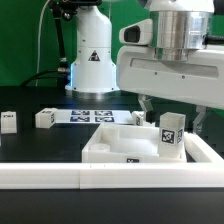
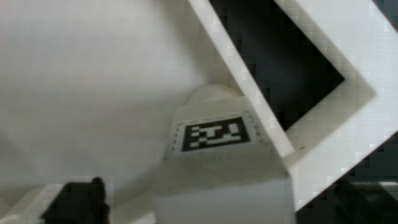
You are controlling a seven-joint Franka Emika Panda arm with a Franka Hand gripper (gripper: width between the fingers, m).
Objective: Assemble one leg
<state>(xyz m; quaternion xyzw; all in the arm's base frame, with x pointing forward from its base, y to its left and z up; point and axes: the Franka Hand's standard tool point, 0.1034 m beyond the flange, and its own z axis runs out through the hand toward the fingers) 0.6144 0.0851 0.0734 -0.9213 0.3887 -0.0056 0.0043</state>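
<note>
A leg (image 1: pixel 170 135), a small white post with a square tag on its face, stands upright in the near corner of the large white square panel (image 1: pixel 110 145) on the exterior view's right. My gripper (image 1: pixel 172 112) hangs just above it, open, one finger on each side of the leg's top. In the wrist view the leg (image 2: pixel 222 165) with its tag sits between my dark fingertips (image 2: pixel 80 200), and a gap shows on the side I can see. The gripper (image 2: pixel 222 205) holds nothing.
Three more white tagged legs lie on the black table behind the panel (image 1: pixel 8 121), (image 1: pixel 45 118), (image 1: pixel 105 116). The marker board (image 1: pixel 82 112) lies flat among them. A white rail (image 1: pixel 60 175) runs along the front. The robot base (image 1: pixel 92 60) stands at the back.
</note>
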